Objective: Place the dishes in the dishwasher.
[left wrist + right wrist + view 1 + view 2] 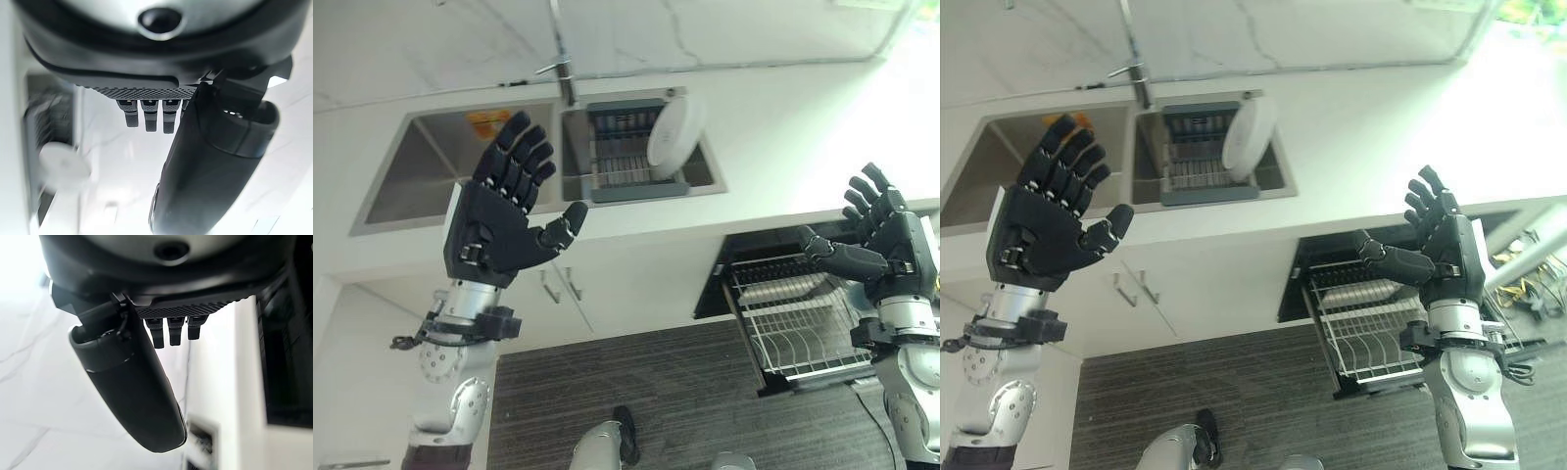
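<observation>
A white plate [674,128] leans upright in a grey dish rack [628,162] set in the right basin of the sink; it appears as a pale disc [62,165] in the left wrist view. Below the counter the dishwasher [773,294] stands open with its wire rack [795,326] pulled out and a pale dish in it. My left hand [499,220] is raised in front of the sink, open, fingers straight, holding nothing. My right hand [881,240] is raised above the pulled-out rack, open too and holding nothing.
A steel left basin [440,166] holds an orange item [487,122] at its back. A tap [563,70] rises between the basins. White counter [803,117] runs to the right. Cabinet doors with handles [563,284] are below the sink; dark floor [646,392] in front.
</observation>
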`<state>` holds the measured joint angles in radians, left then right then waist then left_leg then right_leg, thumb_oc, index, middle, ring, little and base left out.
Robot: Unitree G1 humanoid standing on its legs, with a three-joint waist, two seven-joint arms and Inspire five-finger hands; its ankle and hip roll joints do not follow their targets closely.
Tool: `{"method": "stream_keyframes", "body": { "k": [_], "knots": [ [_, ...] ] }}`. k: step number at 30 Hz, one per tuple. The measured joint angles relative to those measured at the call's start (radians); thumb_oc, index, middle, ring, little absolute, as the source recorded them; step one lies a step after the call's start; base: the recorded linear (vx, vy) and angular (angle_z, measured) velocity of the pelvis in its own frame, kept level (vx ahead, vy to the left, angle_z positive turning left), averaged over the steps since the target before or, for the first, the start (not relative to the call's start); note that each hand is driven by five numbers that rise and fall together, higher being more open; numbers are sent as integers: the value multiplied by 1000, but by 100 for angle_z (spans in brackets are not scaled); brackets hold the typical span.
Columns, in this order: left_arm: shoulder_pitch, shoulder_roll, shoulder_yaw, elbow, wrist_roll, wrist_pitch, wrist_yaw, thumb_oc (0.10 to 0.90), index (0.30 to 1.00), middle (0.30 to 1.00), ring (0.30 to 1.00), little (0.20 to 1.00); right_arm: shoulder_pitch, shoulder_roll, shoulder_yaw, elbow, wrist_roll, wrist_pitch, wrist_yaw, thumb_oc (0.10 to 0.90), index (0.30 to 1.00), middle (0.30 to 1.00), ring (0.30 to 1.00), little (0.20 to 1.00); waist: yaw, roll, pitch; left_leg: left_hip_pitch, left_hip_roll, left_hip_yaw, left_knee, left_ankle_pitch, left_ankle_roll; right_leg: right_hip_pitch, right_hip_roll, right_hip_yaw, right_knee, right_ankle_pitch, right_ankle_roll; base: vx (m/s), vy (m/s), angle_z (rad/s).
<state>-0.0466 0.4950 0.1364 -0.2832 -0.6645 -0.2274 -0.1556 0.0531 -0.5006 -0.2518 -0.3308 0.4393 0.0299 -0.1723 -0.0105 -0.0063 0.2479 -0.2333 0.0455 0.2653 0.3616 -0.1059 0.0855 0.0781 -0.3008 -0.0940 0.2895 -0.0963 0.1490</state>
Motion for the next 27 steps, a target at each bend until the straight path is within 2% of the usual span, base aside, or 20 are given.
{"method": "stream_keyframes", "body": {
  "k": [2, 3, 4, 6, 10, 13, 14, 16, 17, 19, 21, 22, 23, 25, 27],
  "knots": [
    [-2, 4, 11, 0, -1, 2, -1, 800, 900, 900, 900, 900, -23, 9, 6, -2, -6, -1, -18, 800, 900, 900, 900, 900, 20, -8, 0, 24, -22, -7, -20, -10, 21, -11, 7, 0, 1, -27, 26, 157, 215, 20],
    [-4, 6, 19, 0, -2, 2, -2, 800, 900, 900, 900, 900, -28, 15, 7, -9, -6, -1, -29, 800, 900, 900, 900, 900, 22, -22, -3, 34, -35, -7, -30, -6, 25, -23, 6, -5, 2, -30, 23, 149, 194, 21],
    [-1, 4, 24, 0, -9, 2, -2, 800, 900, 900, 900, 900, -33, 17, 7, -13, -6, -2, -38, 800, 900, 900, 900, 900, 23, -24, -3, 43, -41, -6, -36, -6, 28, -36, 4, -26, 19, -43, 15, 167, 217, 26],
    [-2, 12, 22, -13, -26, 2, -11, 800, 900, 900, 900, 900, -32, 35, 7, -17, -8, -4, -79, 800, 900, 900, 900, 900, 16, -30, -6, 44, -51, -29, -36, -14, 26, -25, 15, -63, 7, -6, 19, 117, 133, 26],
    [-5, 53, 22, -50, 5, -1, -12, 800, 900, 900, 900, 900, -33, 61, 7, -17, -8, -6, -103, 800, 900, 900, 900, 900, 18, -35, -8, 43, -54, -33, -38, -15, 28, -15, 19, -68, -28, 41, 17, 105, 110, 2],
    [-5, 78, 23, -64, 31, -19, -20, 800, 900, 900, 900, 900, -35, 84, 9, -15, -7, -8, -110, 800, 900, 900, 900, 900, 17, -35, -8, 50, -49, -40, -42, -15, 30, -12, 21, -116, -34, 75, 19, 49, 63, -4],
    [-5, 78, 24, -67, 47, -28, -23, 800, 900, 900, 900, 900, -38, 90, 15, -14, -7, -9, -109, 800, 900, 900, 900, 900, 19, -34, -7, 63, -43, -40, -55, -16, 36, -28, 21, -123, -7, 66, 23, 42, -22, -21],
    [-8, 78, 22, -67, 55, -40, -23, 800, 900, 900, 900, 900, -40, 89, 53, -9, -7, -22, -102, 800, 900, 900, 900, 900, 11, -34, -7, 89, -32, -42, -82, -13, 38, -71, 68, -89, 37, -37, 16, 47, -64, -13],
    [-14, 78, 22, -68, 75, -45, -23, 800, 900, 900, 900, 900, -37, 88, 67, -10, -6, -31, -93, 800, 900, 900, 900, 900, 9, -36, -8, 99, -29, -39, -89, -11, 34, -99, 99, -80, 39, -61, 10, 47, -87, -6],
    [-12, 77, 22, -78, 91, -70, -24, 800, 900, 900, 900, 900, -34, 87, 73, -10, -6, -55, -79, 800, 900, 900, 900, 900, 9, -43, -12, 94, -31, -32, -81, -22, 17, -180, 136, -79, 42, -63, -1, 46, -101, -6],
    [-9, 76, 21, -80, 92, -73, -23, 800, 900, 900, 900, 900, -33, 87, 73, -10, -6, -56, -75, 800, 900, 900, 900, 900, 7, -48, -15, 90, -33, -32, -59, -32, 6, -223, 155, -57, 18, -13, -57, 60, -172, 0],
    [-6, 71, 10, -80, 97, -84, -11, 800, 900, 900, 900, 900, -32, 87, 77, -10, -5, -57, -71, 800, 900, 900, 900, 900, -1, -43, -21, 79, -28, -41, -45, -43, 8, -244, 158, -45, 48, -12, -58, 59, -159, 13],
    [-7, 72, 2, -80, 104, -89, -5, 800, 900, 900, 900, 900, -32, 87, 82, -10, -5, -59, -65, 800, 900, 900, 900, 900, -13, -42, -22, 70, -26, -52, -35, -43, 2, -247, 160, -43, 53, -15, -57, 55, -148, 18],
    [-3, 71, -6, -82, 131, -89, -7, 800, 900, 900, 900, 900, -30, 74, 82, -8, -3, -58, -46, 800, 900, 900, 900, 900, -17, -30, -27, 49, -3, -61, -19, -34, -32, -243, 193, -50, 29, -8, -88, 55, -149, 2],
    [-3, 69, -25, -83, 131, -89, -5, 800, 900, 900, 900, 900, -27, 40, 78, -8, -3, -59, -42, 800, 900, 900, 900, 900, -20, -28, -29, 46, 15, -66, -20, -28, -49, -239, 215, -52, 14, 2, -103, 105, -160, -8]
  ]
}}
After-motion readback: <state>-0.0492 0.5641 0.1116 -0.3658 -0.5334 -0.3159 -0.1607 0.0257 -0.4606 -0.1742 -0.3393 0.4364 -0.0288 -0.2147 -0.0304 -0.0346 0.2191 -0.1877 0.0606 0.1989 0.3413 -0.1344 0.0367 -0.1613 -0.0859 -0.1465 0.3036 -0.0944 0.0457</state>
